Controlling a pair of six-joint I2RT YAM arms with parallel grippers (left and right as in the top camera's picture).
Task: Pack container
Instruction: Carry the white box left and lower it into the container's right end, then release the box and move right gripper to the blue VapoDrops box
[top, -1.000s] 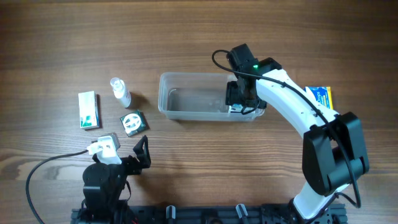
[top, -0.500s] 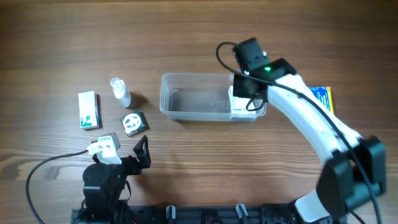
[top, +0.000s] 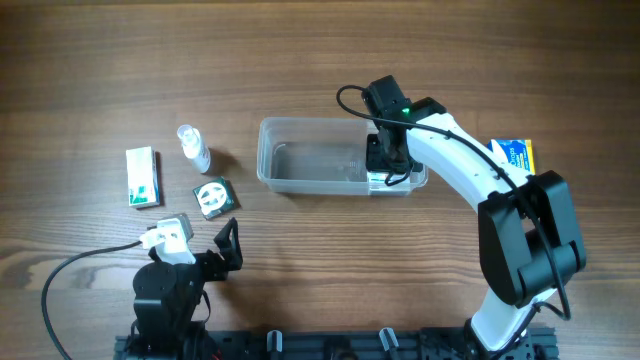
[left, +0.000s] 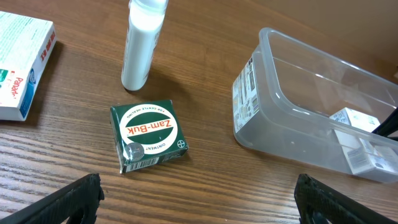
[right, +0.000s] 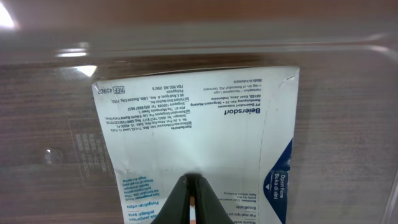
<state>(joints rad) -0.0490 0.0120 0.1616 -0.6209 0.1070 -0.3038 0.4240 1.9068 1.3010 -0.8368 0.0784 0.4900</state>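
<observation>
— What lies toward the left edge of the table (top: 80, 60)?

— A white and green box (top: 143, 177), flat on the wood. Just right of it a small clear spray bottle (top: 193, 148) stands upright, and nearer the front edge a dark green Zam-Buk box (top: 214, 197) lies label up, apart from both.

— And the left gripper (top: 228, 247)?

— At the front edge, near the Zam-Buk box, with its jaws spread wide and nothing between them.

— Where is the container (top: 263, 160)?

— About the middle of the table, long side running left to right. Its left part holds nothing I can make out.

— The right end?

— A white printed box (right: 199, 124) lies flat on the bottom there. The right gripper (top: 388, 165) reaches down inside the container, right over that box, its fingers (right: 180, 202) pressed together to a point with nothing between them. Whether the tips touch the box, I cannot tell.

— Anything farther right?

— A blue and yellow box (top: 518, 155) toward the right edge, partly hidden behind the white arm.
</observation>
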